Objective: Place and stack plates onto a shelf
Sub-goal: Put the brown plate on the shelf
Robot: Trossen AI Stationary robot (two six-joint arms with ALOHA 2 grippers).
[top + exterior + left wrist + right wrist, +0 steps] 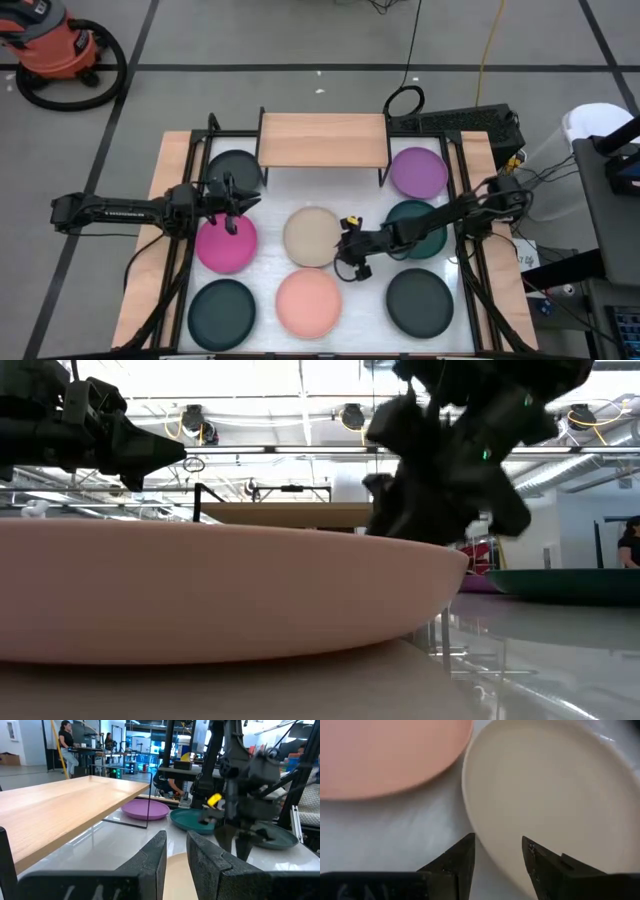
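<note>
Eight plates lie flat on the white tabletop in front of the light-wood shelf [323,140]. They include a beige plate [313,236] in the middle, a magenta plate [226,243], a salmon plate [309,302] and a teal plate [418,228]. My right gripper [352,247] is open at the beige plate's right edge. In the right wrist view its fingers [498,857] stand on either side of the rim [470,807]. My left gripper [231,212] hovers open over the magenta plate's far edge and points right, as seen in the high view. My right gripper comes slanting down from the table's right. One finger [540,865] is over the beige plate's inside and the other [462,857] is outside over the tabletop. I cannot tell whether either finger touches the rim. The plate lies flat on the table.
A dark plate [232,170] sits left of the shelf and a purple plate [418,172] right of it. A dark teal plate [222,313] and a black plate [420,302] lie at the near corners. Wooden side boards [150,240] flank the tabletop. People stand in the room beyond.
</note>
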